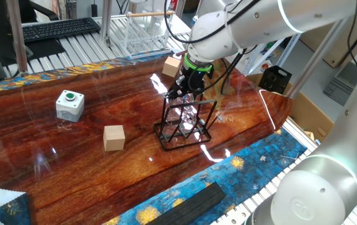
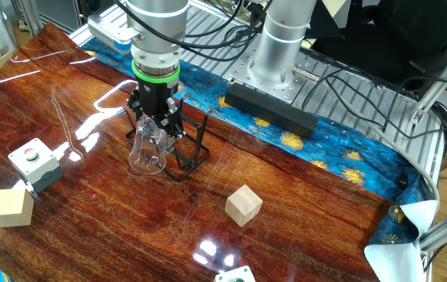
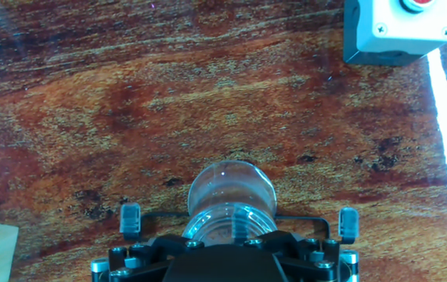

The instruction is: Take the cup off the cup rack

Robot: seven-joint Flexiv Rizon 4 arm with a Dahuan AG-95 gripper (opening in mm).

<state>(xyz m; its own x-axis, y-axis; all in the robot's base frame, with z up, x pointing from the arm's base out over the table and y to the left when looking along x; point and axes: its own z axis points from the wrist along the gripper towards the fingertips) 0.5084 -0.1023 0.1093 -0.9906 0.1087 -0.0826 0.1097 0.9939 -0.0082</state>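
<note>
At the table's middle, on the glossy wood top [image 1: 90, 162]: gripper [image 1: 185, 87], pointing straight down over the rack [image 1: 183, 128], fingers [image 3: 131, 220] spread wide in the hand view, one either side of the cup [image 3: 231, 205], neither pad visibly touching it. Cup: clear, upside down, hanging on the black wire rack, just under the gripper; in the other fixed view it [image 2: 148, 149] sits on the side of the rack [image 2: 188, 149] away from the arm's base. Rack: upright pegs on a rectangular base, standing flat on the table. Near the rack, apart from it: one wooden cube [image 1: 114, 137] on the table. Further off: grey button box with green button [image 1: 70, 104]. Second cube [image 1: 172, 65] behind the arm, near the table's far edge. Beyond that edge: white wire rack [image 1: 137, 34] and keyboard [image 1: 59, 28]. Also, second button box, red button [image 2: 34, 163].
</note>
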